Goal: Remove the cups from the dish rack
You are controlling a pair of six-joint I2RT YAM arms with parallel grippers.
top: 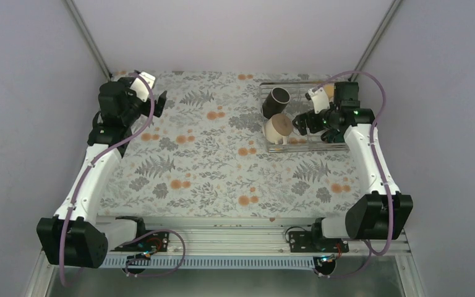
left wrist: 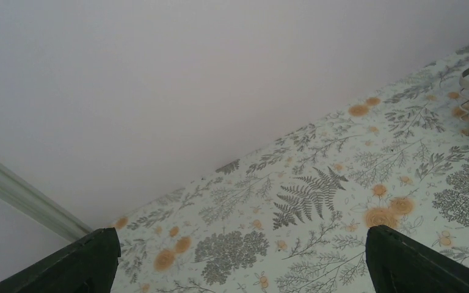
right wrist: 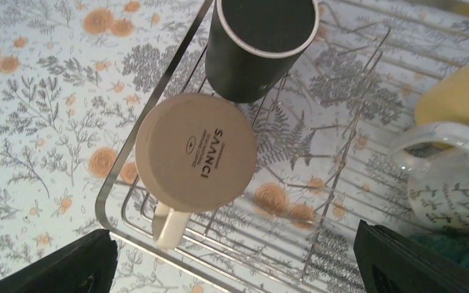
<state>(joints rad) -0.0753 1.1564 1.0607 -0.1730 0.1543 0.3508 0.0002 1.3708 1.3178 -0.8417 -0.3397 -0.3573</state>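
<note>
Beige mug (right wrist: 195,149), upturned in the dish rack (right wrist: 180,58), reads "SAANCI" underneath; left hand (left wrist: 244,261) and right hand (right wrist: 235,265) gape empty.

Your left arm (top: 89,176) and right arm (top: 371,154) look alike: smooth white link shells set between blocky black joint housings, the bulkiest at each shoulder. A purple cable (top: 74,204) loops along the outside of each arm. Each wrist carries a small white camera housing (top: 143,81), and green lights (top: 354,112) glow on the right wrist. The left gripper (left wrist: 241,244) and right gripper (right wrist: 235,256) have dark, matte, straight-edged wedge fingers (left wrist: 91,262).
</note>
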